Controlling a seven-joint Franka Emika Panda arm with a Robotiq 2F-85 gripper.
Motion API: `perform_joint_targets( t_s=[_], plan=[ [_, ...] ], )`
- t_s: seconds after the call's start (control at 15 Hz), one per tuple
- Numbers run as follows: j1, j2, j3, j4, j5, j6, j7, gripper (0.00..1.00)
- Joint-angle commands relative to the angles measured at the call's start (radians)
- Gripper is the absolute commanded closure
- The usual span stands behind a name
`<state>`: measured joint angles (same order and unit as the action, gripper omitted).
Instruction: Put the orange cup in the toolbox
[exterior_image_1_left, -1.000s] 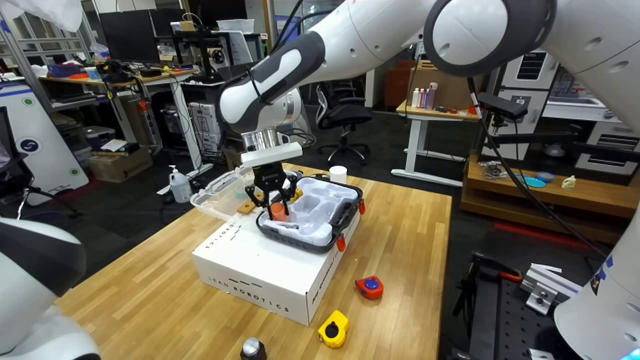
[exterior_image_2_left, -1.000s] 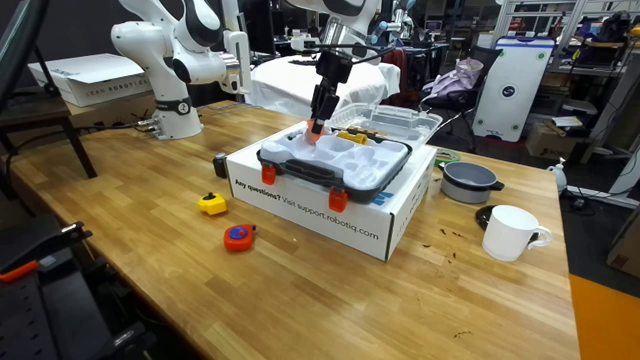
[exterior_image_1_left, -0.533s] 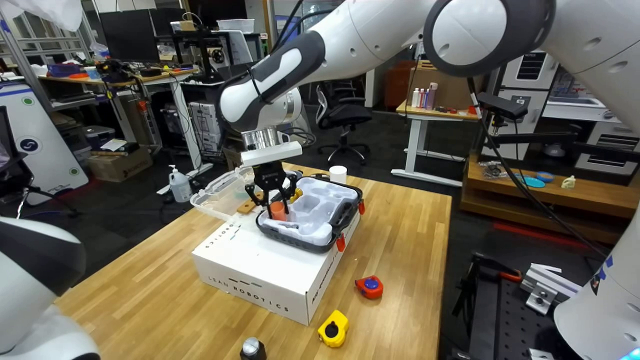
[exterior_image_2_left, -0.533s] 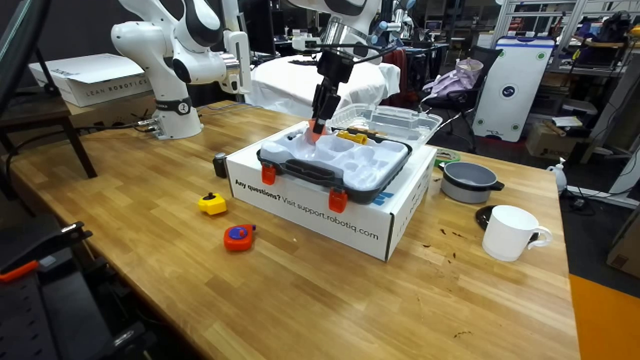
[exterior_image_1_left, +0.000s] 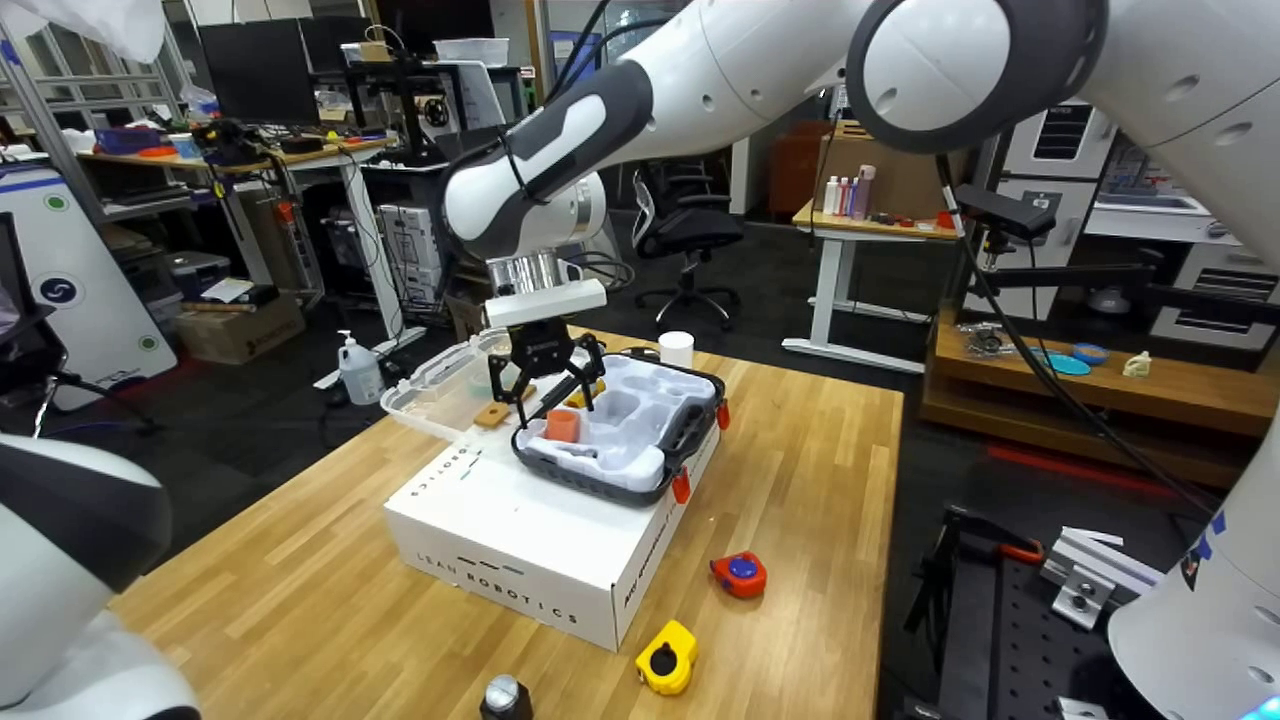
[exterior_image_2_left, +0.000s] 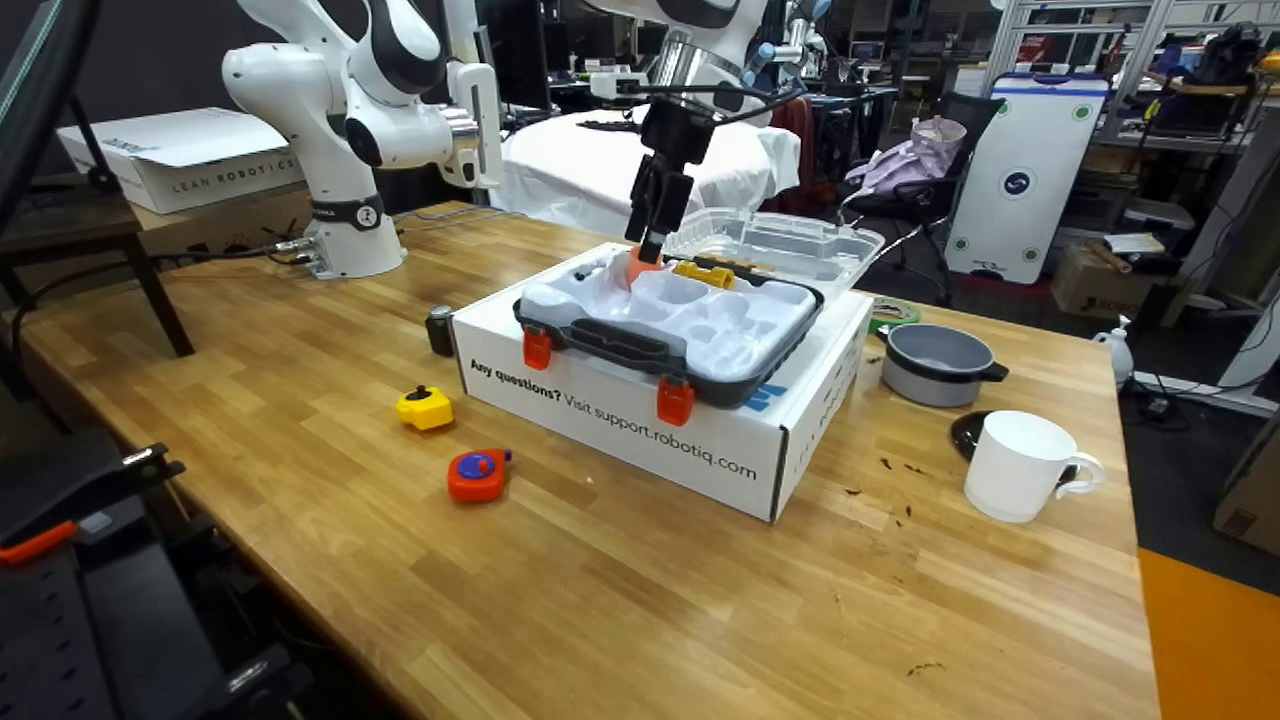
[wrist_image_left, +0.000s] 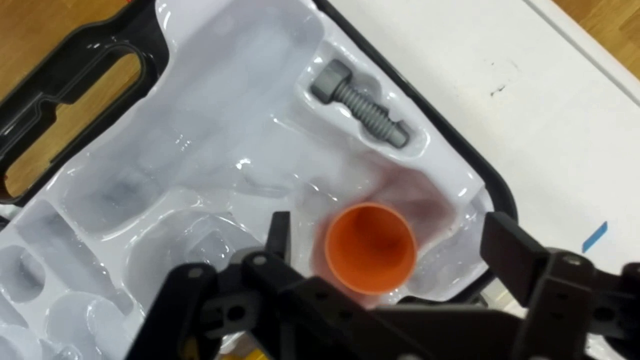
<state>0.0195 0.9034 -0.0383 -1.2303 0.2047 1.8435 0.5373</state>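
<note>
The orange cup (wrist_image_left: 371, 248) stands in a pale moulded hollow at one corner of the toolbox (wrist_image_left: 225, 125), its round mouth facing the wrist camera. Both exterior views show the cup (exterior_image_1_left: 562, 425) there too, partly sunk in the liner. Black-rimmed, with a handle and red latches, the toolbox (exterior_image_2_left: 735, 330) lies open. My gripper (wrist_image_left: 392, 245) is spread wide just above the cup, one finger on either side, and a gap shows between each of the fingertips (wrist_image_left: 510, 255) and the cup wall. In an exterior view the gripper (exterior_image_1_left: 556, 412) hangs over that same corner.
Under the toolbox is a white box (exterior_image_2_left: 620, 420). Its clear lid (exterior_image_2_left: 780, 240) is folded back behind. A grey bolt (wrist_image_left: 357, 102) and a yellow piece (exterior_image_2_left: 705, 273) lie in the toolbox. Two tape measures, red (exterior_image_1_left: 740, 575) and yellow (exterior_image_1_left: 667, 657), a pot (exterior_image_2_left: 940, 365) and a mug (exterior_image_2_left: 1015, 465) sit around.
The fingers have opened away from the cup and let it go. My gripper has risen slightly, while the cup stays in the toolbox, shifted a little.
</note>
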Motion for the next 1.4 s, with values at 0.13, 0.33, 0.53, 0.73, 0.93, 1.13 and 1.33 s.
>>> perform_joint_targets(
  t_s=[0.13,0.33,0.53,0.73,0.93,1.13,1.33],
  plan=[
    [0.011,-0.119,0.0,-0.083,-0.001,0.009,-0.045,0.0],
    [0.02,-0.245,0.002,-0.193,-0.009,0.032,-0.085,0.0],
    [0.027,-0.387,0.0,-0.34,-0.022,0.031,-0.127,0.0],
    [0.029,-0.514,-0.005,-0.504,-0.057,0.017,-0.153,0.0],
    [0.027,-0.653,-0.006,-0.695,-0.1,0.034,-0.167,0.0],
    [0.024,-0.807,0.002,-0.895,-0.11,0.047,-0.153,0.0],
    [0.016,-0.813,0.014,-0.908,-0.103,-0.008,-0.145,0.0]
  ],
)
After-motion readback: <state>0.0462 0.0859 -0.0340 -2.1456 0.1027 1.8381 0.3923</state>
